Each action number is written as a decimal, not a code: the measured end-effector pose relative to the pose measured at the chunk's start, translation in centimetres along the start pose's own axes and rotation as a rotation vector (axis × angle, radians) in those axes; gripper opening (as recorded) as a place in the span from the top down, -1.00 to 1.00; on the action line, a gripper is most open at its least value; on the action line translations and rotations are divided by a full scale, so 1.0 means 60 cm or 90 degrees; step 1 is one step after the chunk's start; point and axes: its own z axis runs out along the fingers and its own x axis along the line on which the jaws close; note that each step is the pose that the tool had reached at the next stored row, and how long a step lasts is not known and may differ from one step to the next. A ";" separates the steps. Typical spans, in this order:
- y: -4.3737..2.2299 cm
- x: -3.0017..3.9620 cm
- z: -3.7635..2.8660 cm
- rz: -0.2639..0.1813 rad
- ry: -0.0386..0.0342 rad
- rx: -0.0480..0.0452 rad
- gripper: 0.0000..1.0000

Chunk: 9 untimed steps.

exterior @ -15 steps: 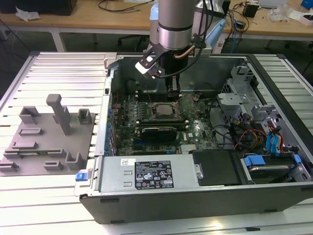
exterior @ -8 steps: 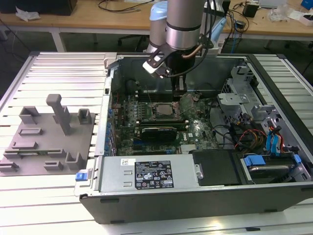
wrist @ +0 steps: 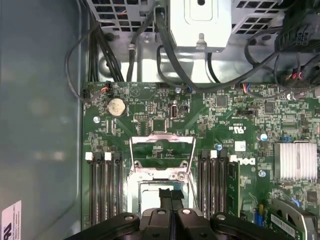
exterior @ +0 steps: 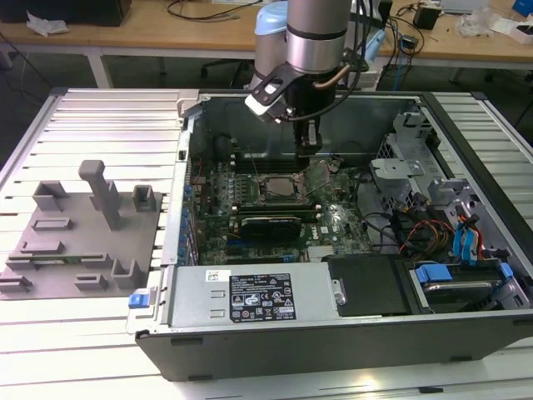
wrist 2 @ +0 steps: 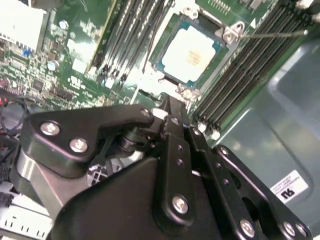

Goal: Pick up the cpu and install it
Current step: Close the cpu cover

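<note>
One arm, one open computer case (exterior: 333, 354) lying flat on the slatted tabletop (exterior: 108, 125).

Far on the exterior view's left, grey fixture blocks (exterior: 83, 225) sit on the tabletop, apart from the case.

Inside the case, the green motherboard (exterior: 333, 225) takes the left half. A black expansion card (exterior: 271, 225) lies across it, and a labelled power supply (exterior: 250, 296) runs along the near wall.

cpu (exterior: 279, 188) sits flat in the socket mid-board, silver plate up. In the second wrist view the cpu (wrist 2: 190, 52) has memory slots on both sides. The socket's metal retention frame (wrist: 162, 150) is tilted up, off the chip.

end effector (exterior: 311, 152) hangs straight down just beside the socket, on the exterior view's right of it. In the first wrist view its fingers (wrist: 164, 199) are pressed together with nothing between them. The tip is near the socket edge; can't tell if it touches.

Further right is a drive cage (exterior: 466, 242) with blue tabs and cables.
</note>
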 end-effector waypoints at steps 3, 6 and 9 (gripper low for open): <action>0.015 0.000 0.001 0.000 -0.0002 0.0022 0.79; 0.035 0.000 0.002 0.000 0.0001 0.0046 0.79; 0.063 0.000 0.003 0.000 -0.0001 0.0082 0.79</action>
